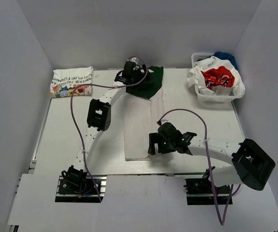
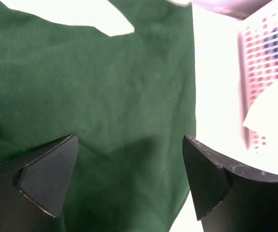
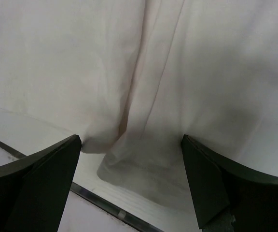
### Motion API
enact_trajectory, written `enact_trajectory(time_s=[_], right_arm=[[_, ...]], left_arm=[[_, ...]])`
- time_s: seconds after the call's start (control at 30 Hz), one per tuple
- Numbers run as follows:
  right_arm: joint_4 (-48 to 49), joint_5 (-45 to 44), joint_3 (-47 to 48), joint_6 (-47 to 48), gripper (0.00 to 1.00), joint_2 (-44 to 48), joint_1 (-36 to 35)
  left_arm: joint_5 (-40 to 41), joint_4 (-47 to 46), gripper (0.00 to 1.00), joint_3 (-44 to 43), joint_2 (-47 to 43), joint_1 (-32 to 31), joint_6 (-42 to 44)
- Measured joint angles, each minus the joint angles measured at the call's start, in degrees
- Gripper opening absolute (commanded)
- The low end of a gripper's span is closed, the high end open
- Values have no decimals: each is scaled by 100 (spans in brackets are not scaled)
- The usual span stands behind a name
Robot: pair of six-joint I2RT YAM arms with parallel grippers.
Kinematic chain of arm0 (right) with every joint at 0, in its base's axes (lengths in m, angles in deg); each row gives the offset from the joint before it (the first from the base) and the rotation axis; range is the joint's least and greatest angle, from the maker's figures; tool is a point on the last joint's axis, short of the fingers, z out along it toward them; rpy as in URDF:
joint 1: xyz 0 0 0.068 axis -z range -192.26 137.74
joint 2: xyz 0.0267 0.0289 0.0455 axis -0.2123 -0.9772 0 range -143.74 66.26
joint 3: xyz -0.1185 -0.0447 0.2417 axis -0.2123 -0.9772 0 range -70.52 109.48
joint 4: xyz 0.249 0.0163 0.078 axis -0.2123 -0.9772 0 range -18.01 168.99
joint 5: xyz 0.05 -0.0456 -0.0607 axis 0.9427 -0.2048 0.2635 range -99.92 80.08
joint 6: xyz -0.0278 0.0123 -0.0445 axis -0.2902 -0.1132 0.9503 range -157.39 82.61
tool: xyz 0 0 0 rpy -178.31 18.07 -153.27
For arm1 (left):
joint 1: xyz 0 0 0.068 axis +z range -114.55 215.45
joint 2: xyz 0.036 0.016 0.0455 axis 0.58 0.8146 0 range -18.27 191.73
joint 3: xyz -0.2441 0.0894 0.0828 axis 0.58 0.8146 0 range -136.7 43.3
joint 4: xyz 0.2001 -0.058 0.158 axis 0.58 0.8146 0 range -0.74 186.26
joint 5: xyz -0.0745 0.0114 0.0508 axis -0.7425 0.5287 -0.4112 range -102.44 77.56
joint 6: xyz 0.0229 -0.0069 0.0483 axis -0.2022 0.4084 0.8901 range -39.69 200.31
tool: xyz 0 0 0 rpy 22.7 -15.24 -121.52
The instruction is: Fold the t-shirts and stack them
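The left tool (image 2: pixel 129 140) and right tool (image 3: pixel 129 140) hung apart, empty. The t-shirt (image 1: pixel 138 130) looked soft, light, best pinched at its corners

The left arm (image 1: pixel 131 71) hides part of the spread tee's (image 1: pixel 138 130) green end (image 1: pixel 154 81); the right arm (image 1: pixel 170 139) covers its near right corner; the folded tee's (image 1: pixel 71 77) print (image 1: pixel 67 90) is too small to read.

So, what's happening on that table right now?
Both open, empty. The left gripper over the long shirt at its green end, the right gripper over its white end. One folded shirt far left, more in the basket. Nothing blocking.
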Motion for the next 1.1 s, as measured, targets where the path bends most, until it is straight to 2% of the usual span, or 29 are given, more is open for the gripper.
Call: enact_trajectory(time_s=[0.07, 0.23, 0.47, 0.57, 0.73, 0.8, 0.83, 0.93, 1.0, 1.1], right_arm=[[-33, -15, -120, -50, 90, 155, -114], [125, -44, -205, -146, 90, 199, -240], [-72, -428, -188, 61, 90, 555, -697], [-227, -763, -9, 247, 90, 1071, -752], [-398, -1335, 557, 321, 90, 1526, -737], [-603, -1416, 645, 184, 90, 1534, -717], [-732, -1412, 645, 96, 90, 1523, -693], [-1169, -1364, 588, -138, 90, 1456, -610], [-1355, -1270, 470, -186, 90, 1453, -551], [-1556, -1058, 260, -188, 90, 1453, -474]], left_arm=[[-72, -219, 100, -186, 190, -13, -114], [-131, -824, 100, 44, 216, -24, -369], [-214, -787, 100, 76, 144, -28, -404], [-160, -389, 100, 588, -367, -28, -138], [249, 625, 100, 1893, -2291, -81, 420], [428, 1005, 100, 2636, -3528, -101, 597], [501, 905, 100, 3104, -4168, -125, 599], [605, 772, 100, 5278, -6424, -201, 507], [557, 688, 100, 6662, -7608, -315, 404], [481, 898, 100, 8437, -8651, -586, 190]])
